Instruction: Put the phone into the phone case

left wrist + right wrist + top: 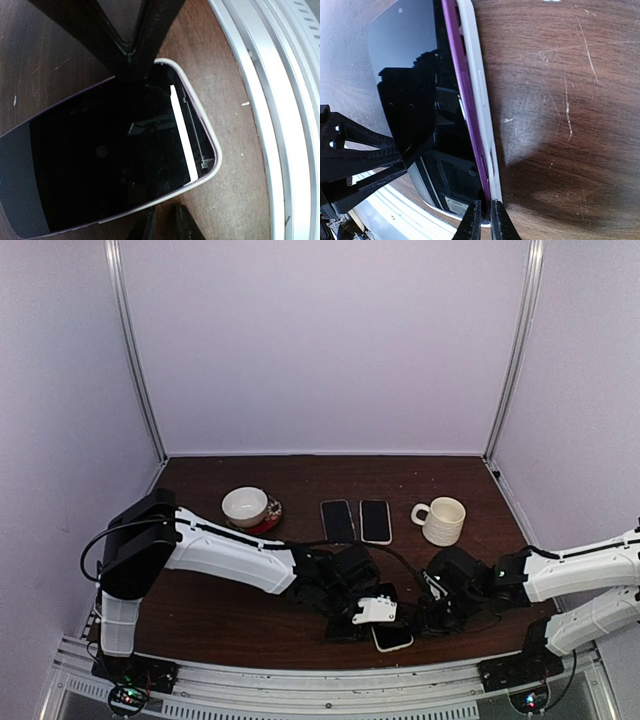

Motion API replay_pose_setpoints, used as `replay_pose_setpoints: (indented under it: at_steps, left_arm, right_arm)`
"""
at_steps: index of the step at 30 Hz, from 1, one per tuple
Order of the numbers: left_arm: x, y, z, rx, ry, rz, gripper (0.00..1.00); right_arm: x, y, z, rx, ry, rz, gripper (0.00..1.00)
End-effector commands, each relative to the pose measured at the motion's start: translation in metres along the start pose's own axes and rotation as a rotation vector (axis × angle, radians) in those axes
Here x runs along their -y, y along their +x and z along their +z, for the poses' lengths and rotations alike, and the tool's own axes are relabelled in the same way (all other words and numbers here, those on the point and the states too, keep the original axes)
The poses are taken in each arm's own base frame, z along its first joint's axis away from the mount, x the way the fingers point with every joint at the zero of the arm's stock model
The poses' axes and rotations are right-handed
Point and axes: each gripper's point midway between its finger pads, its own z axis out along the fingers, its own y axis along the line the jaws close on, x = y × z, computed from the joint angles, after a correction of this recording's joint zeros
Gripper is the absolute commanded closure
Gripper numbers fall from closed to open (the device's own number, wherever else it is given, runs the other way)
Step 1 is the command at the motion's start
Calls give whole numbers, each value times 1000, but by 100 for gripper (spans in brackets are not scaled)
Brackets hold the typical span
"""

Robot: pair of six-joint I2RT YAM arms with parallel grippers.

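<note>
**On the dark wooden table (300,475), two grippers are nipping a half-cased phone**

The phone (100,160) is lying screen-up near the table's front edge, resting in the white phone case (216,155) with one end of the case showing past it. The left gripper (164,220) is pinching the case's rim with narrow fingers. The right gripper (485,217) is squeezing the opposite side wall, its fingers almost together.

Phone (100,160) end beyond left-wrist frame
</note>
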Motion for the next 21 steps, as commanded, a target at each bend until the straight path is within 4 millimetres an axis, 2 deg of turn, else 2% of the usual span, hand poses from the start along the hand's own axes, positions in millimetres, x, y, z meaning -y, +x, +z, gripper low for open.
replay_pose_setpoints:
  at_steps: [1,4,6,10,12,15,19,21]
  left_arm:
    - [0,4,9,-10,13,9,82]
    - [-1,-1,4,5,6,7,84]
    - [-3,-5,-2,25,-8,-1,84]
    - [-14,-15,-27,97,-40,-62,84]
    - [-22,-18,-43,146,-42,-117,84]
    - [-45,-17,-69,218,-52,-246,84]
    - [-96,-6,-89,299,-123,-502,84]
    - [-114,-13,-91,323,-122,-559,82]
  right_arm:
    - [18,13,0,-56,99,9,88]
    - [43,11,-11,-47,262,-24,86]
    - [46,5,-20,-30,317,-55,83]
    - [27,-13,-34,27,303,-123,76]
    - [13,-22,-41,61,278,-150,64]
    - [3,-34,-44,106,267,-170,37]
    - [-11,-43,-33,146,228,-175,34]
    - [-14,-47,-27,164,209,-175,35]
